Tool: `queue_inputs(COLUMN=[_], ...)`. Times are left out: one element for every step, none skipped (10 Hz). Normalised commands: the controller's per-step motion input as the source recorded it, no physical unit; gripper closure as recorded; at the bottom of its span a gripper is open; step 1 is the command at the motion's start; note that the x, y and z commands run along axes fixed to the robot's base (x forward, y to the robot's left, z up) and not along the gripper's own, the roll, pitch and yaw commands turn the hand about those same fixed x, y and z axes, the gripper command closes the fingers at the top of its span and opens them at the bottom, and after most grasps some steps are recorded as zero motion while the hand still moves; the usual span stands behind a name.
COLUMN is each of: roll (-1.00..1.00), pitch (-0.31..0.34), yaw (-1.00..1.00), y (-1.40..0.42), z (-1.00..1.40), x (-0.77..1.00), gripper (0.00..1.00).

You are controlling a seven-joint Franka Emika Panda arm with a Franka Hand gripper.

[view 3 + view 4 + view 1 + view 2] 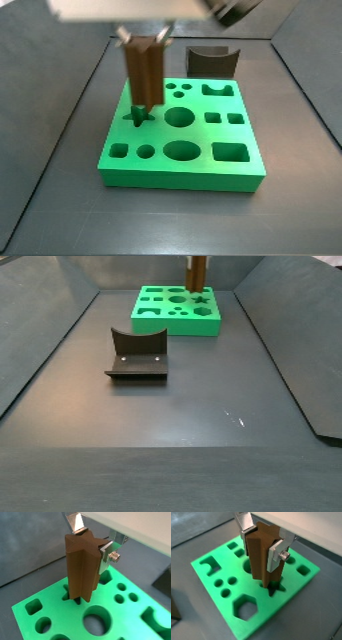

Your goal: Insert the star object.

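Claw [263, 543] clamps the tall brown ridged star-section prism [82, 562], upright, lower tip at the star-shaped hole [273, 589] in the green plastic block [245, 170]. Likely risk: ridges rotated off the hole's points, so it jams. Both wrist views show tip against hole; both side views show the dark notched block [138, 354] on the grey surface [174, 446].

Directly under the jaws of the gripper [90, 539] sits a bright green plastic block [181, 178], flat on the dark grey floor [174, 436]. Its top is cut with shaped holes: a star-shaped one [272, 589] right below the jaws, a large round one [178, 118] just beside it, and a square one [230, 152] further off. Well apart from the jaws, the dark fixture [136, 353] stands upright on the floor, curved notch on top, clear of the block.
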Motion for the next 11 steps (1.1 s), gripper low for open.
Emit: queue_inputs(roll=[0.27, 0.23, 0.10, 0.13, 0.13, 0.00, 0.05, 0.10, 0.00, 0.00, 0.04], pitch=[-0.140, 0.019, 0.021, 0.101, 0.030, -0.059, -0.116, -0.169, -0.163, -0.100, -0.036], yaw=[-0.08, -0.05, -0.13, -0.14, -0.17, -0.16, 0.00, 0.00, 0.00, 0.00, -0.04], y=[-0.26, -0.10, -0.09, 0.00, 0.05, 0.08, 0.19, 0.18, 0.09, 0.01, 0.00], z=[-0.45, -0.20, -0.13, -0.34, -0.60, -1.00, -1.00, -0.76, -0.70, -0.83, -0.97], x=[-0.10, 0.00, 0.01, 0.31, 0.13, -0.09, -0.40, -0.72, -0.51, 0.00, 0.17], gripper=[1.00, 1.00, 1.00, 1.00, 1.00, 1.00, 1.00, 1.00, 1.00, 1.00, 1.00])
